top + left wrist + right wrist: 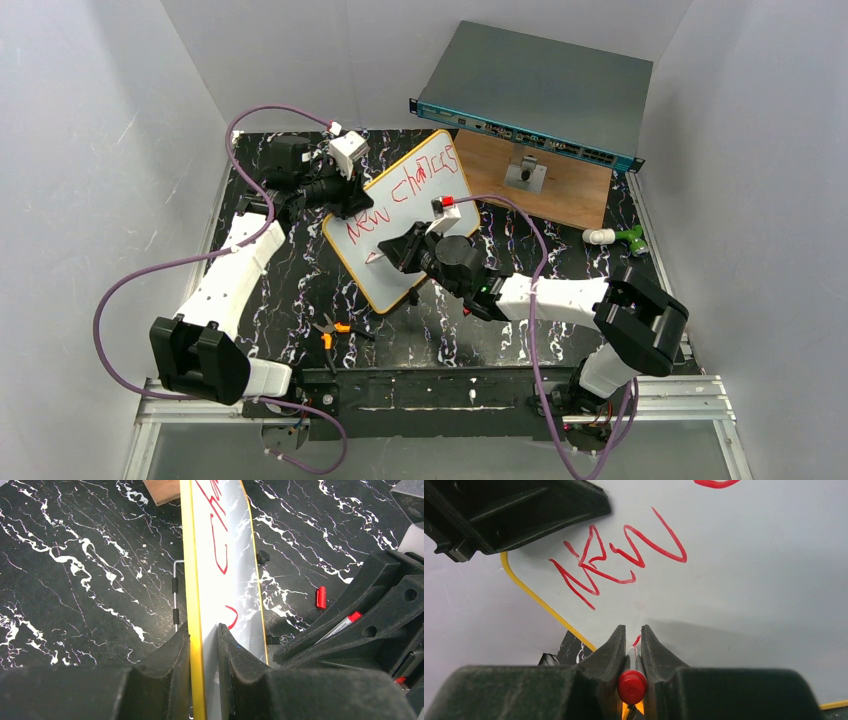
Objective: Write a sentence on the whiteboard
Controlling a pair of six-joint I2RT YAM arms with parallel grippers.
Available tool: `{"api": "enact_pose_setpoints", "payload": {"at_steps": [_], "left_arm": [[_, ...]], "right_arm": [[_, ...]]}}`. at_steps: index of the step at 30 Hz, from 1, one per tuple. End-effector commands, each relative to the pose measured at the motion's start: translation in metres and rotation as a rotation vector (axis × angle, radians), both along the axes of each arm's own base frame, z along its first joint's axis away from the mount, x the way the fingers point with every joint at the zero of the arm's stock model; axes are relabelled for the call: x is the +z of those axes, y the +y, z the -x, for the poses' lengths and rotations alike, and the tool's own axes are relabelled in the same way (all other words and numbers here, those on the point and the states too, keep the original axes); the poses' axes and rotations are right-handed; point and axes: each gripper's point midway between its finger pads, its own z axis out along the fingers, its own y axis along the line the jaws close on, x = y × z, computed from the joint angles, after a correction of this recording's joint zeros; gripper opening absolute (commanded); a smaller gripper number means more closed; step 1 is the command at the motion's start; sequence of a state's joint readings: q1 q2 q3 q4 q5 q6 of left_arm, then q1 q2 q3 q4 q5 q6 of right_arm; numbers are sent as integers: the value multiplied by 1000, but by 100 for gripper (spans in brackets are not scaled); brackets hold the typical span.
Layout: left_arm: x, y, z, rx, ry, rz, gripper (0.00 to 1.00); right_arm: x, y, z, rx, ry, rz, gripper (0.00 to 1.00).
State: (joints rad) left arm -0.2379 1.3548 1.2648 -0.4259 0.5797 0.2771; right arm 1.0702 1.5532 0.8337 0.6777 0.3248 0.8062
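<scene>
**A:** Where's the whiteboard [372, 275]?

**B:** In the middle of the worktop [300, 290], between the two arms and just in front of the wooden board [560, 195]. It stands tilted up. The left wrist view sees it nearly edge-on, with a wire stand [175, 595] behind it.

**A:** What's the left pincer [202, 630] doing?

**B:** It's clamped on the board's rim, one finger on the back and one on the white face.

**A:** And the right pincer [633, 628]?

**B:** It's closed on a marker [632, 686], fingers nearly together, with the red butt end showing between them. It points at the board's face below the writing. The tip is hidden, but there's a short red stroke on the board right at the fingertips.

**A:** How does the sentence [400, 195] read?

**B:** One red line, roughly "new chances". "New" is by the left pincer, and the rest runs toward the far corner.

**A:** Anything else nearby?

**B:** A red cap [320, 597] lies on the worktop in front of the board. Pliers [335, 330] lie near the arm bases.
</scene>
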Motion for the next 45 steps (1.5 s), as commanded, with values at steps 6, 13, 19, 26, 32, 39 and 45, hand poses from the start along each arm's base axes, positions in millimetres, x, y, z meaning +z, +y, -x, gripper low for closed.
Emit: {"api": "enact_pose_setpoints", "payload": {"at_steps": [6,13,19,26,32,39,45], "left_arm": [[-32,14,9,-27,16,-130,0],[-32,14,11,-26,13,-131,0],[-32,14,12,-29,15,-129,0],[-32,15,16,-29,14,-127,0],[-32,15,18,-28,18,-125,0],[-30,16,19,-26,14,-125,0],[-30,15,18,-27,16,-122,0]], "right_arm": [[-21,-17,-7,-96,29,61,1],[-22,-24,-10,-125,25,90,1],[-4,-24,-20,-153,-26,106,1],[12,-22,-26,-175,-54,97,1],[29,-15,-32,-173,-89,82,1],[38,-8,-35,-169,-105,71,1],[35,-7,-35,-168,-101,79,1]]}}
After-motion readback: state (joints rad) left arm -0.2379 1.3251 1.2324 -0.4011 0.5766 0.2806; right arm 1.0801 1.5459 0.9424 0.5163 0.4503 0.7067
